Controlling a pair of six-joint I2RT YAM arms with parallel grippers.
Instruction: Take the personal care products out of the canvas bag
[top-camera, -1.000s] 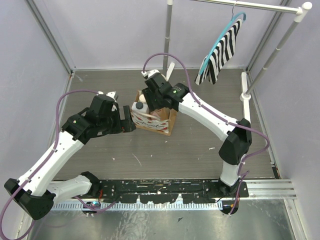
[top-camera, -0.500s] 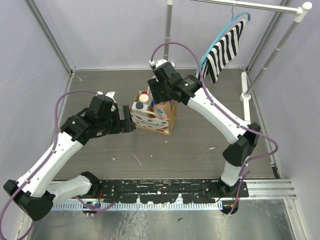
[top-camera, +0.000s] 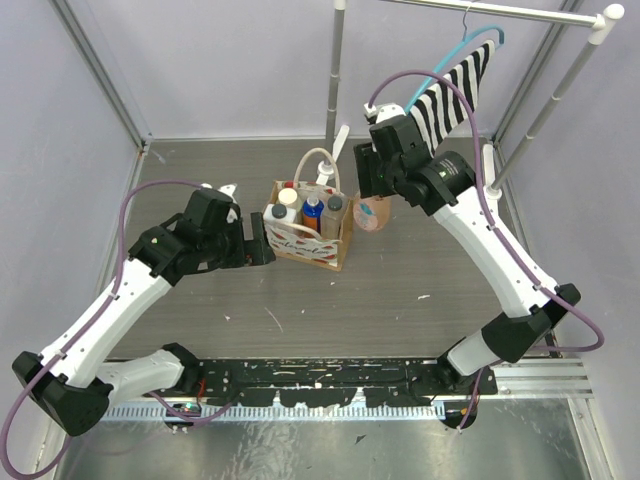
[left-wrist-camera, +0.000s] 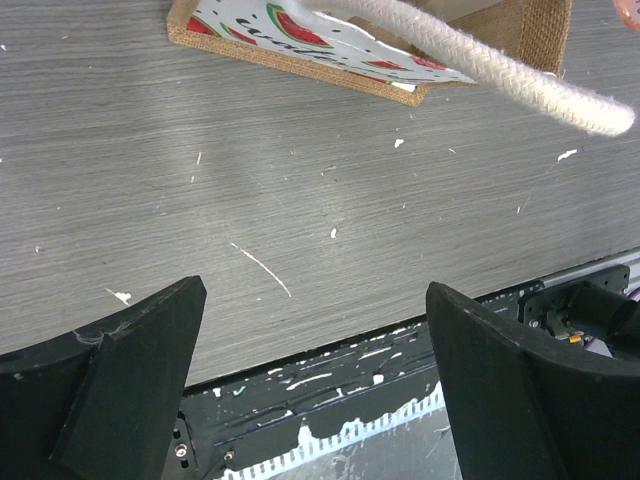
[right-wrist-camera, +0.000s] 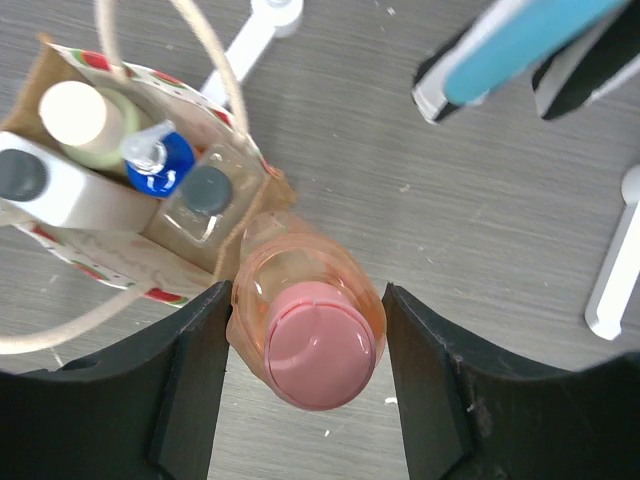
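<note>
1. Spanning the cell floor, the grey wood-grain table (top-camera: 400, 290) carries both arms along its near edge and the bag towards its middle.
2. The left gripper (left-wrist-camera: 312, 300) hangs well above the table just to the left of the bag, its jaws spread wide with nothing between them; only bare tabletop shows in the gap in the left wrist view.
3. The right gripper (right-wrist-camera: 305, 345) is raised on the bag's right side, its jaws drawn in and clamped on the two sides of the orange bottle.
4. A black-and-white striped cloth (top-camera: 450, 95) hangs on a blue hanger (top-camera: 440, 70) from the rail at the far right, well apart from the bag.
5. The canvas bag (top-camera: 305, 245) stands upright and open, its white printed panel facing the near side, with one cream loop handle (top-camera: 318, 160) standing up above it.
6. The translucent orange bottle (right-wrist-camera: 300, 290), with its pink cap (right-wrist-camera: 320, 345) up, is outside the bag, just beside its right wall; I cannot tell whether its base touches the table.
7. Inside the bag stand a white squarish bottle with a black cap (right-wrist-camera: 50, 185), a cream-capped bottle (right-wrist-camera: 75, 115), a blue one (right-wrist-camera: 160, 165) and a clear one with a grey cap (right-wrist-camera: 205, 195).
</note>
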